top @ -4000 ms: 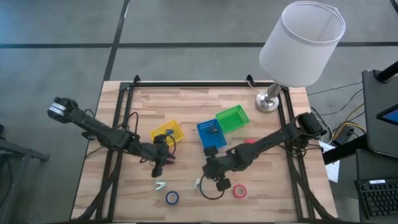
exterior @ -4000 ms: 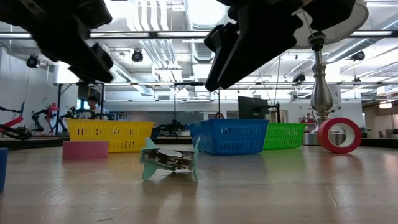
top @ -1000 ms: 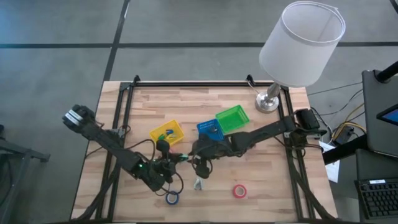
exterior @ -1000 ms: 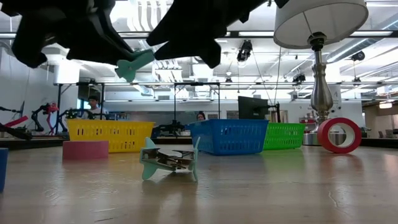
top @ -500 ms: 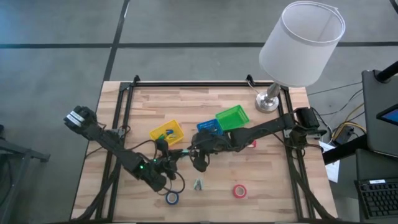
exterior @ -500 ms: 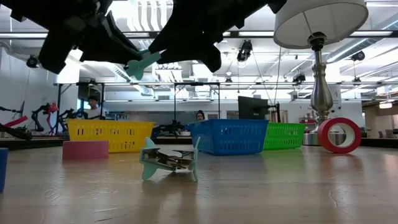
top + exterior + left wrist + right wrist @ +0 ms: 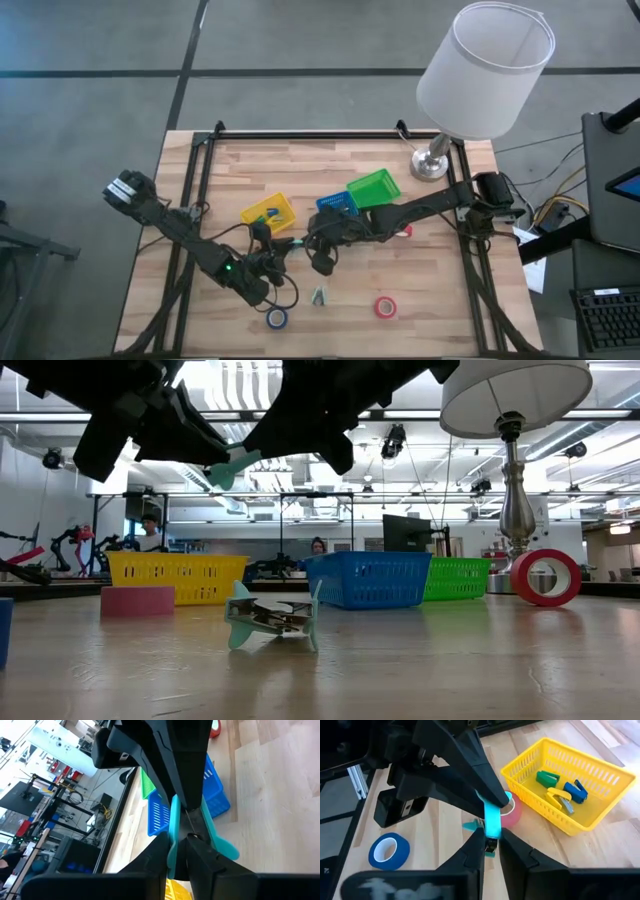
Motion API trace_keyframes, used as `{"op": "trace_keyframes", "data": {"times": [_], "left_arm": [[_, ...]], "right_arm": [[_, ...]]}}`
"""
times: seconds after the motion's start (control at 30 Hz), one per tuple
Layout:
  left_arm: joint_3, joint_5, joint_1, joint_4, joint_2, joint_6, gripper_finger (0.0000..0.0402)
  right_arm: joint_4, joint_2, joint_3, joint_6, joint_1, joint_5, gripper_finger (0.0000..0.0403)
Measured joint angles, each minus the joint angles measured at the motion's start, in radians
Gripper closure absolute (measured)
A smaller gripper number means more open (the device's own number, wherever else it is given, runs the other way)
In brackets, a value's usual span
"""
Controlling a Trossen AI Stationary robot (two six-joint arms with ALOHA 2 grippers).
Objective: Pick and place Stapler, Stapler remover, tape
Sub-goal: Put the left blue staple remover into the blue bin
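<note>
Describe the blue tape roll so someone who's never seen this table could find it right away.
On the wooden table, go to the front edge, the side opposite the lamp. Three small things lie in a row there: the blue tape roll is nearest the left arm's side, beside a teal staple remover and a red tape roll. It's the only blue ring.

Light wooden table. Yellow bin, blue bin and green bin sit mid-table, lamp at the far right corner. Near the front edge: blue tape, staple remover, red tape.
</note>
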Motion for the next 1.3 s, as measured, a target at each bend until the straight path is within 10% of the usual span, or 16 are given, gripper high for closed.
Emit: {"op": "trace_keyframes", "data": {"times": [1.3], "left_arm": [[-0.042,0.062,0.002,0.001,-0.003,-0.120,0.0282]], "right_arm": [[-0.477,-0.128,0.011,-0.096,-0.002,0.081,0.0369]]}}
